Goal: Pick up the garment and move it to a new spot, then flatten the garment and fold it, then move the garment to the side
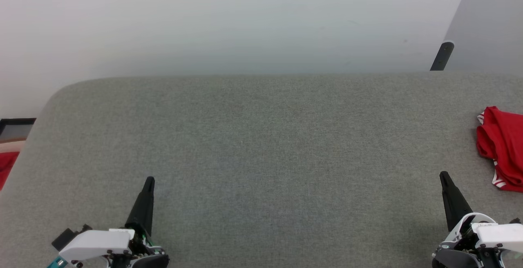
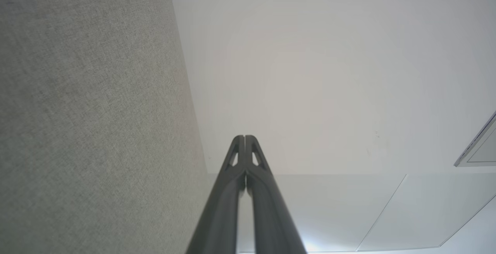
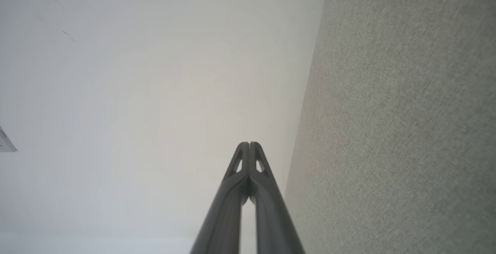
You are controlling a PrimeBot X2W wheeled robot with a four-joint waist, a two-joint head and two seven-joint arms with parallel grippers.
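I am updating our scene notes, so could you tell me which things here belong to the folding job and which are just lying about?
Belongs to the job:
garment, bunched at the right edge of the grey table
left gripper, shut
right gripper, shut

Just lying about:
red patch past the table's left end, too cropped to identify
dark post behind the table

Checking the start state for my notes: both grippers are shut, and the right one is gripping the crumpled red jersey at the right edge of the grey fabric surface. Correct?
Not quite. The right gripper is shut on nothing: the head view shows it apart from the red jersey, which lies crumpled at the right edge of the grey fabric surface. The left gripper is shut too.
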